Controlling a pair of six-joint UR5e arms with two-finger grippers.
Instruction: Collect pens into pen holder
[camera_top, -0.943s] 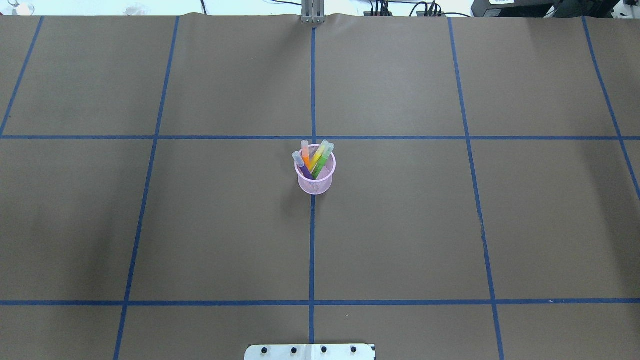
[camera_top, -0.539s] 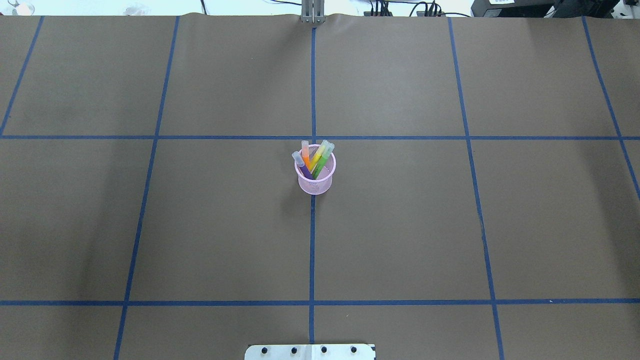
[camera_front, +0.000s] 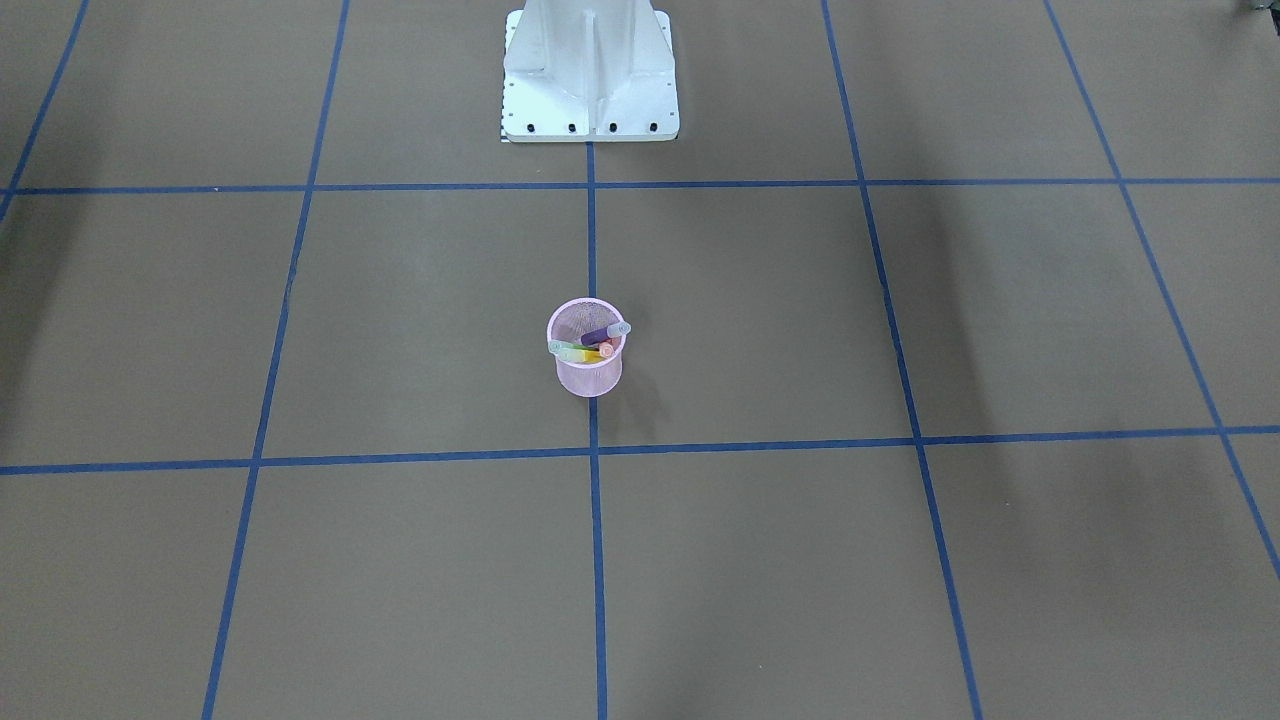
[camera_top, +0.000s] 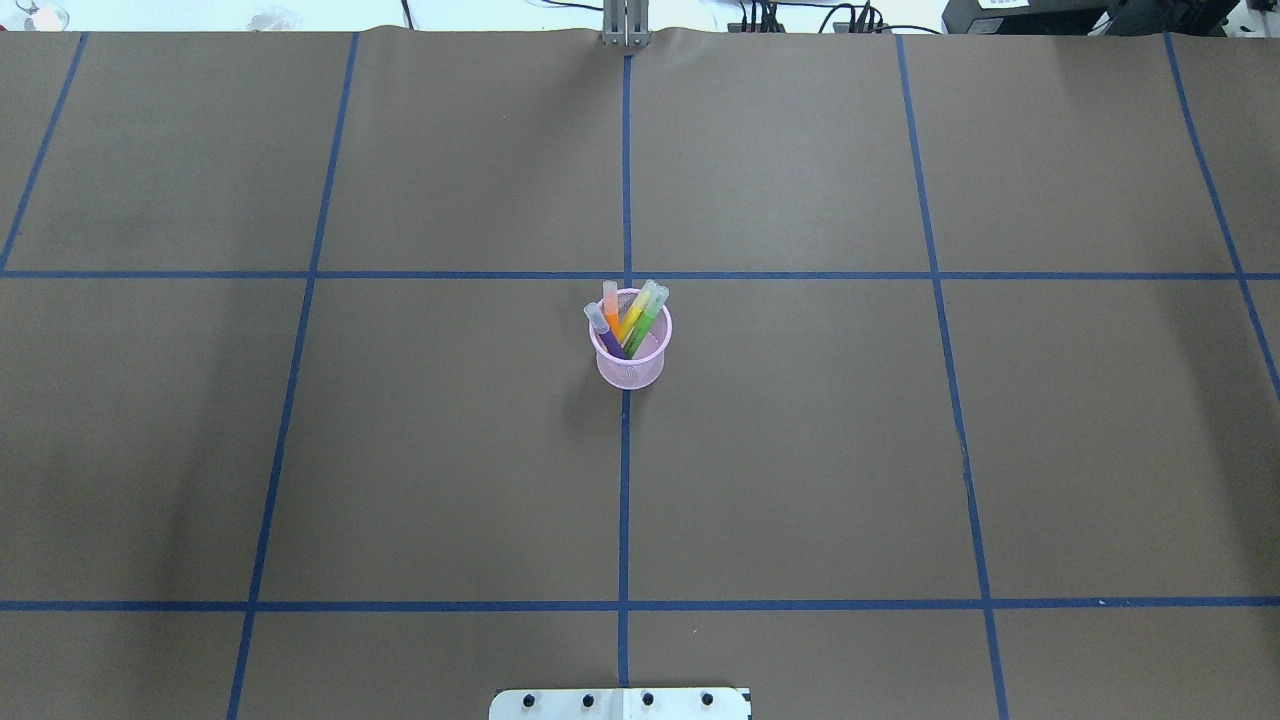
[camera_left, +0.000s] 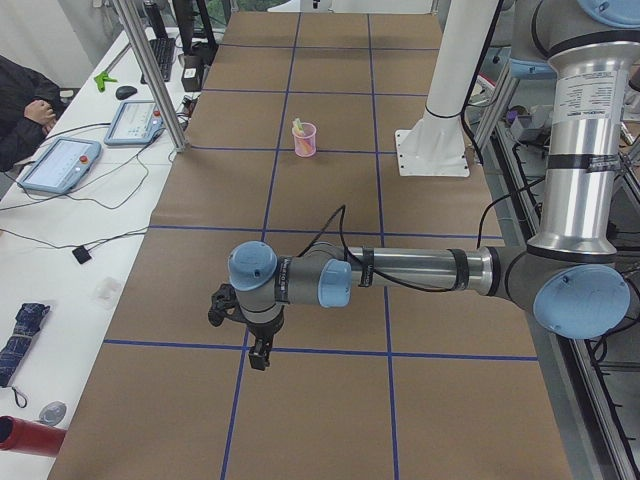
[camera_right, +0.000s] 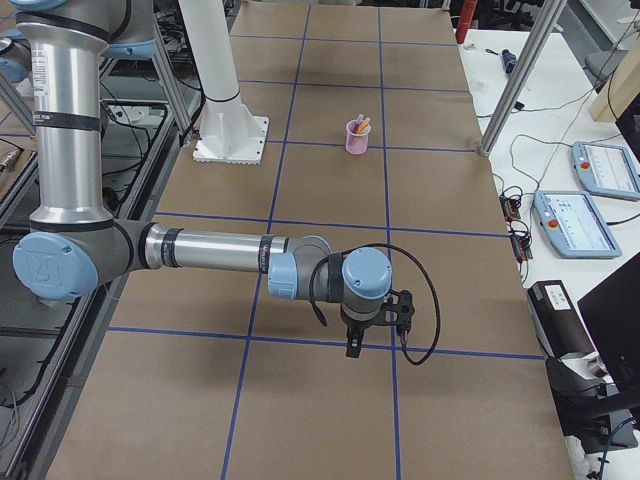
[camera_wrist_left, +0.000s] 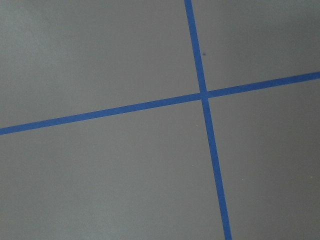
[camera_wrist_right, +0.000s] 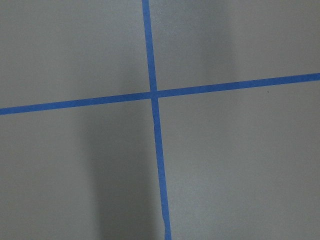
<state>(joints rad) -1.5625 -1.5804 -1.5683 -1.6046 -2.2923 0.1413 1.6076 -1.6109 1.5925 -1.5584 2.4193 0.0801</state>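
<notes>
Fingers' state you can't tell: only side views show left gripper (camera_left: 259, 352), right gripper (camera_right: 353, 347); overhead's centre shows coloured pens (camera_top: 632, 318) in pink wire-mesh cup (camera_top: 630, 372).

I look over a brown mat (camera_top: 450, 450) crossed by blue tape (camera_top: 623, 500). Past the mat's edge opposite me, a white bench (camera_left: 60, 260) holds a pendant (camera_left: 58, 165), a mouse (camera_left: 125, 92), a folded umbrella (camera_left: 22, 340) and a red cylinder (camera_left: 25, 437).
</notes>
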